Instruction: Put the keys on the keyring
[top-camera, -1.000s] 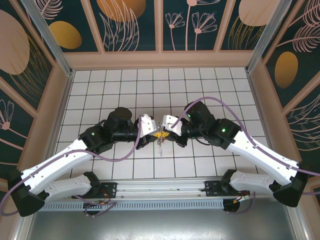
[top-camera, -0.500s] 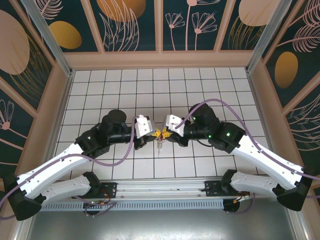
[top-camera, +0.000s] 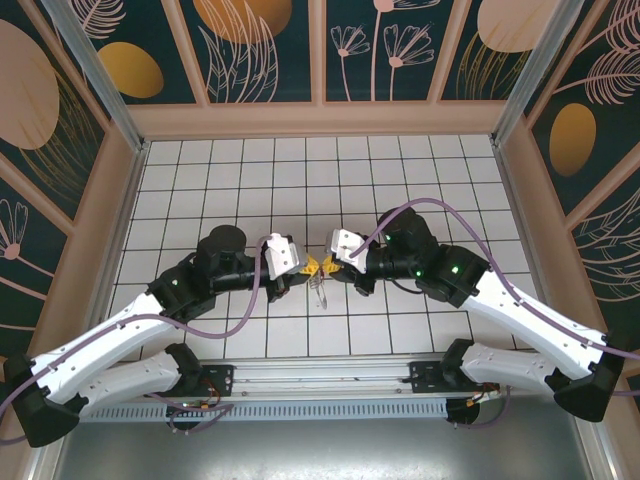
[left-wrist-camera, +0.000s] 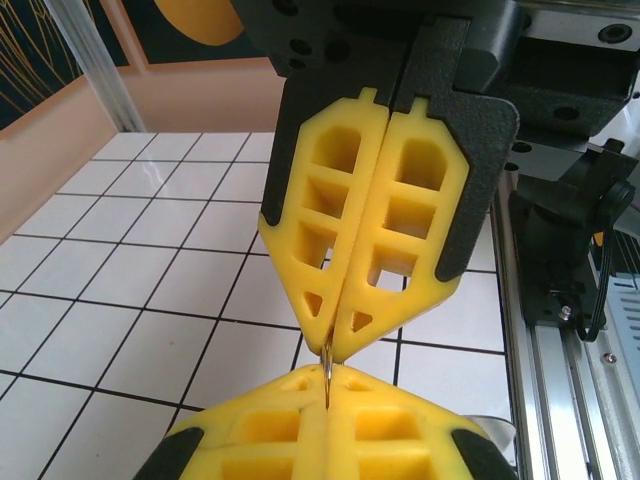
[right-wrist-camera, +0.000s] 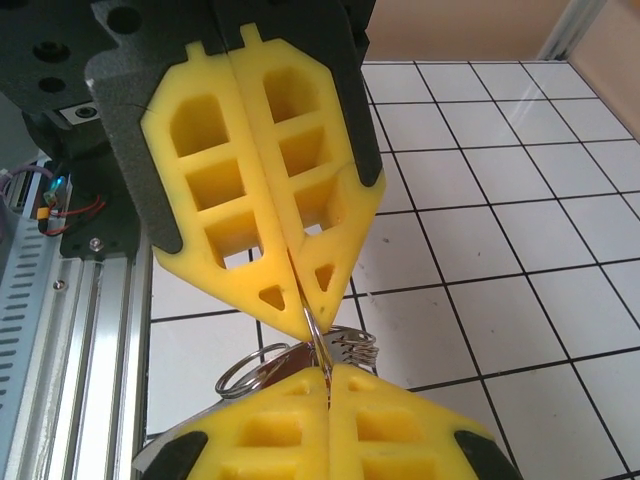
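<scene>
The rail (top-camera: 320, 378) runs along the near edge of the table (top-camera: 200, 190). Both arms reach out from it and meet tip to tip above the tiles, a little beyond the rail's middle. The left gripper (top-camera: 309, 266) comes in from the side of the rail's left end and the right gripper (top-camera: 329, 267) from the side of its right end.

The keyring (top-camera: 320, 287) is held between the two tips, off the table, with a small silvery part dangling below them. It is too small in the top view to tell whether a key hangs there.

In the left wrist view the left gripper's yellow fingers (left-wrist-camera: 260, 440) are pressed together. A thin wire of the keyring rises from their seam into the seam of the right gripper, whose fingers (left-wrist-camera: 400, 230) are also pressed together on it.

In the right wrist view both grippers pinch the same wire. One silvery loop bulges out toward the rail, and a tighter coil sits on the side away from the rail.
</scene>
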